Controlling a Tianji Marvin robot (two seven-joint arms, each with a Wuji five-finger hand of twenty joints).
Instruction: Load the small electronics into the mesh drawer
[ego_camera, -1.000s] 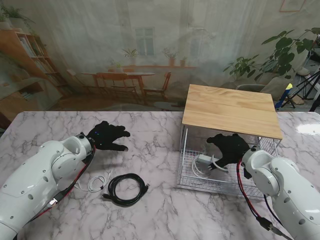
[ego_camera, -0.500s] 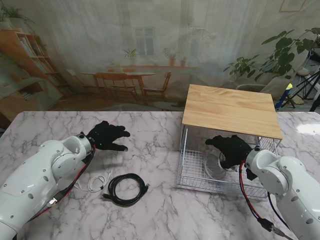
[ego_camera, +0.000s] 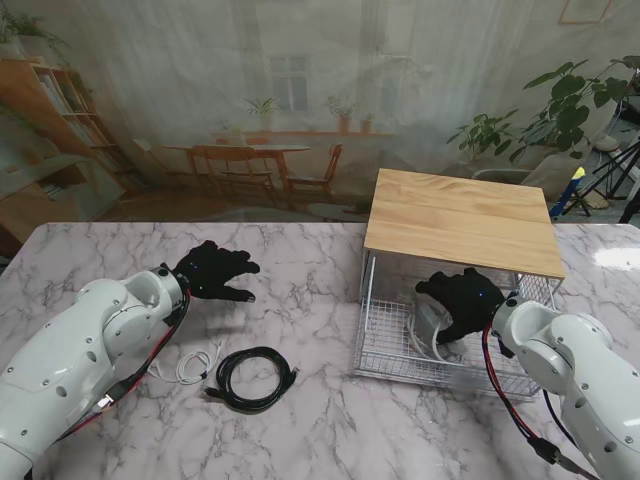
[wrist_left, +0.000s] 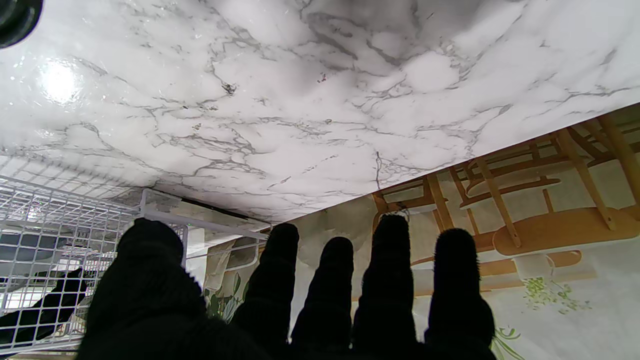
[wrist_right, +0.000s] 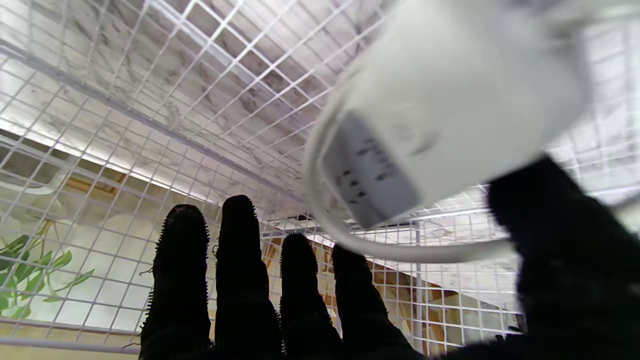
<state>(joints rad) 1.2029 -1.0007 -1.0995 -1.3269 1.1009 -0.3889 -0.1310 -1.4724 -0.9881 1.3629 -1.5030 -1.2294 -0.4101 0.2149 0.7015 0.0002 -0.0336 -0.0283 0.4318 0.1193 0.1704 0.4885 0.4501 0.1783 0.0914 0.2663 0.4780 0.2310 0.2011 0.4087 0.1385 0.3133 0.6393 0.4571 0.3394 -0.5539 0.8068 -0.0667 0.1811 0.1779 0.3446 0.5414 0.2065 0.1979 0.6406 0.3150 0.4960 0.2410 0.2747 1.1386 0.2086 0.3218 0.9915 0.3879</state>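
The white mesh drawer (ego_camera: 362, 330) stands pulled out under a wooden-topped rack (ego_camera: 460, 215) on my right. My right hand (ego_camera: 462, 300) is inside it, fingers (wrist_right: 237, 260) stretched straight and apart. A white power strip (ego_camera: 430, 322) with its looped cord lies tilted against the thumb side of that hand; in the right wrist view the power strip (wrist_right: 440, 115) is blurred and close beside the thumb. A coiled black cable (ego_camera: 252, 377) and a thin white cable (ego_camera: 190, 363) lie on the marble near my left arm. My left hand (ego_camera: 215, 270) hovers open over bare marble, fingers (wrist_left: 390, 280) spread.
The drawer's mesh walls (wrist_right: 150, 100) surround my right hand on all sides. The drawer's corner (wrist_left: 75, 215) shows beyond my left hand's thumb. The marble table's far edge meets a printed backdrop of chairs and plants.
My right hand has gone deeper into the drawer and shifted a little to the right; the power strip now shows tilted at its left side. The left arm has not moved.
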